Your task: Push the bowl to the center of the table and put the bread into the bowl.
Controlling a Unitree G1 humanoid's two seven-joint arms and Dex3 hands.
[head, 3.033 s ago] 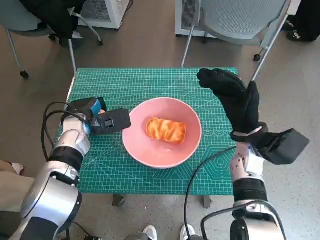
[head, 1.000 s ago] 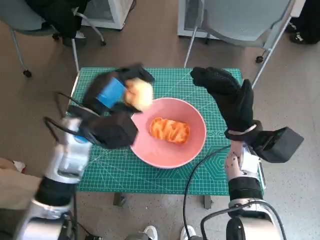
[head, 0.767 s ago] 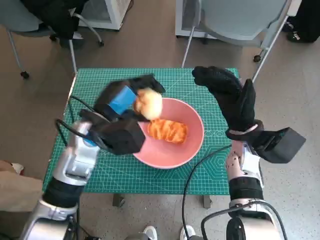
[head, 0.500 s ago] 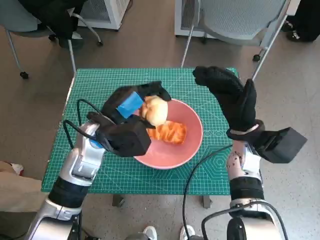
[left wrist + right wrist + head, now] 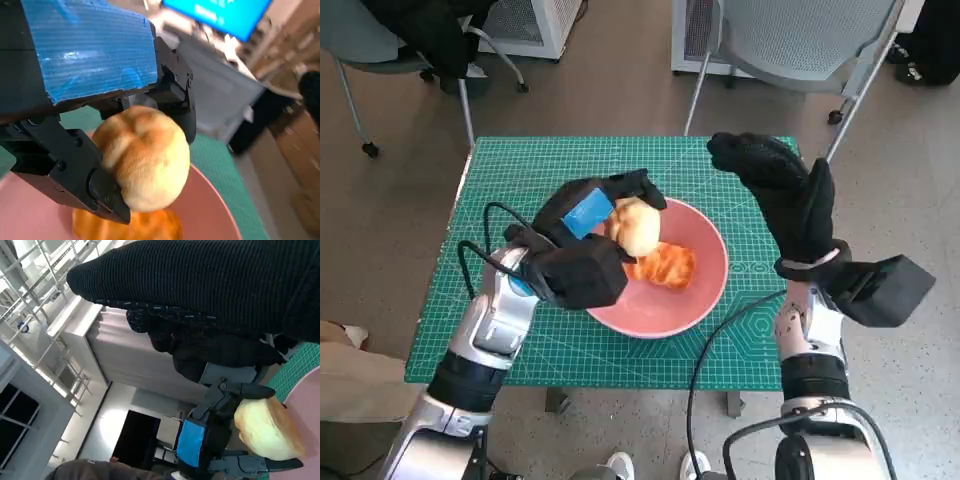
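A brown floor lay around the small counter, whose top was covered by a green cutting mat printed with a grid; grey chairs stood beyond its far edge. Near the middle of the mat sat a pink bowl, and inside it rested an orange-glazed pastry.

The left hand — black, with blue tape across its back — hung over the far-left part of the bowl's rim, its fingers closed around a pale round bread roll. In the left wrist view the roll was clamped between the dark fingers from both sides, just above the pastry and the bowl's pink inside; whether roll and pastry touched could not be told for sure, though they seemed very close. The right wrist view showed the same roll at the bowl's edge, held by the taped hand.

The right hand, in its black knitted glove, was raised over the far-right corner of the mat — holding nothing, fingers loosely extended and apart from every object. A black cable looped across the mat near that forearm.
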